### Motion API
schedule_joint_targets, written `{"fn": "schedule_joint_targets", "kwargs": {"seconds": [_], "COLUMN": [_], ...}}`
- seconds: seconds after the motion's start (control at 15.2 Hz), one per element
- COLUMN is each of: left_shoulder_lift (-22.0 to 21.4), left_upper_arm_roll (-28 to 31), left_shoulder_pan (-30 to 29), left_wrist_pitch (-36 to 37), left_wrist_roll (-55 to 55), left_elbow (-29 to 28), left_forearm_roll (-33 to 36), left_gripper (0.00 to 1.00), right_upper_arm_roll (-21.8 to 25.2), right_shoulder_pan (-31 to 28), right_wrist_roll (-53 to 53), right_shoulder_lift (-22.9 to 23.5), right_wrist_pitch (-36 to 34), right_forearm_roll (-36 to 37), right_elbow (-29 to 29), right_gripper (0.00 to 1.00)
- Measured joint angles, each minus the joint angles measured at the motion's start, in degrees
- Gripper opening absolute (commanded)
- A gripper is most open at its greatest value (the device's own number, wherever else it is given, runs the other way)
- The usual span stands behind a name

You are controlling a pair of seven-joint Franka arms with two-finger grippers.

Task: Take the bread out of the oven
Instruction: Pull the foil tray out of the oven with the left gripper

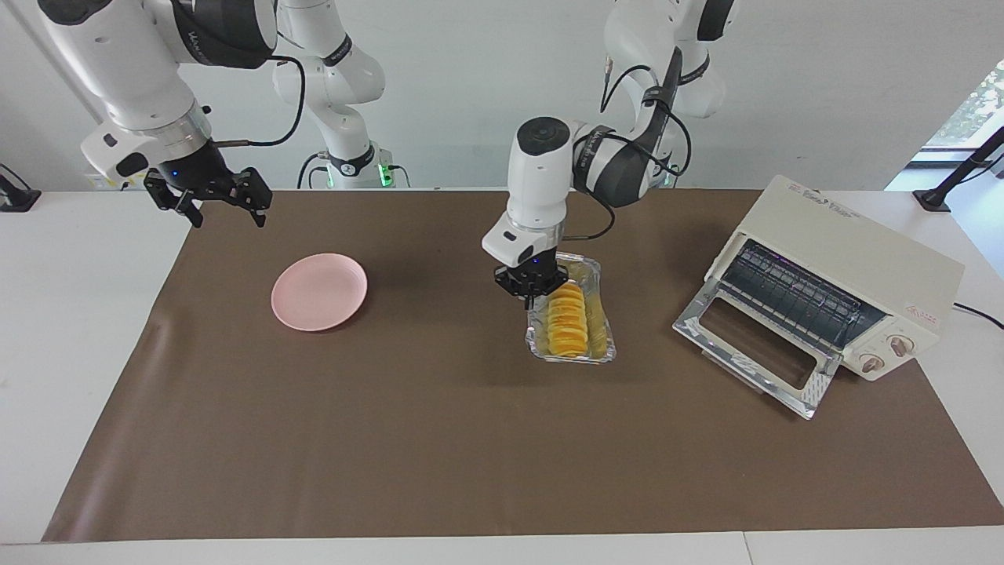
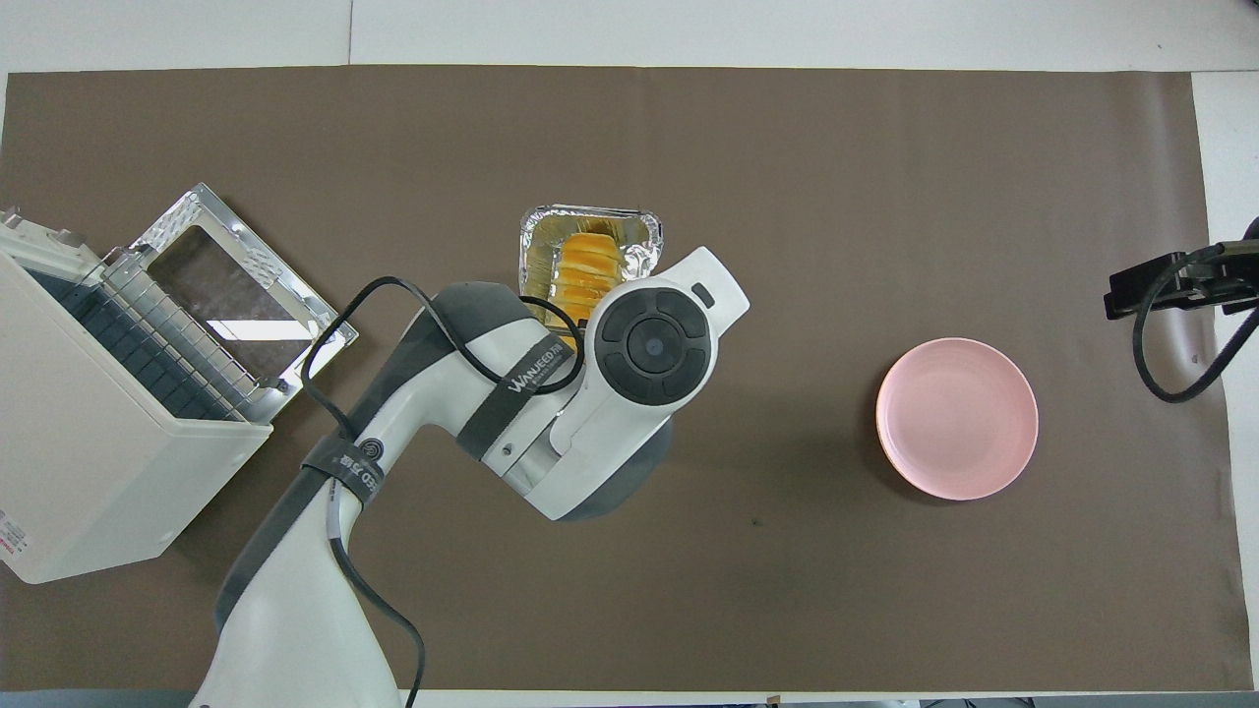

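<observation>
The golden ridged bread (image 1: 566, 322) (image 2: 588, 267) lies in a silver foil tray (image 1: 600, 292) (image 2: 539, 228) around the middle of the brown mat. My left gripper (image 1: 535, 295) is shut on the tray's rim at the end nearer the robots. The tray is held up off the mat. In the overhead view the left wrist hides that gripper and part of the tray. The cream oven (image 1: 851, 255) (image 2: 89, 442) stands at the left arm's end, its glass door (image 1: 753, 357) (image 2: 236, 285) folded down and its rack bare. My right gripper (image 1: 226, 212) hangs open over the middle of the mat's short edge at the right arm's end, holding nothing.
A round pink plate (image 1: 319, 291) (image 2: 956, 418) lies on the mat toward the right arm's end, with nothing on it. The brown mat (image 1: 439, 455) covers most of the white table. The oven's open door juts out over the mat.
</observation>
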State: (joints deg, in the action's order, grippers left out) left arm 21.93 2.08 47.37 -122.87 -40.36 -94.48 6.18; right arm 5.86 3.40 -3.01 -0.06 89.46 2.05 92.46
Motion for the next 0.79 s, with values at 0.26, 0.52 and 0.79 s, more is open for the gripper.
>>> {"fn": "schedule_joint_targets", "kwargs": {"seconds": [0.26,0.52,0.79], "left_shoulder_lift": [3.8,6.4,6.9], "left_upper_arm_roll": [0.4,0.5,0.2], "left_shoulder_pan": [0.1,0.1,0.3], "left_wrist_pitch": [-0.8,-1.1,-2.3], "left_wrist_roll": [-11.6,-12.7,-12.0], "left_elbow": [1.3,1.7,1.9], "left_forearm_roll": [-2.4,-2.2,0.1], "left_gripper": [0.0,0.0,0.0], "right_upper_arm_roll": [0.0,0.0,0.0], "right_shoulder_pan": [0.0,0.0,0.0], "right_wrist_roll": [0.0,0.0,0.0], "right_shoulder_lift": [0.0,0.0,0.0], "right_wrist_pitch": [0.0,0.0,0.0], "right_forearm_roll": [0.0,0.0,0.0], "right_elbow": [0.0,0.0,0.0], "right_gripper": [1.0,1.0,1.0]}}
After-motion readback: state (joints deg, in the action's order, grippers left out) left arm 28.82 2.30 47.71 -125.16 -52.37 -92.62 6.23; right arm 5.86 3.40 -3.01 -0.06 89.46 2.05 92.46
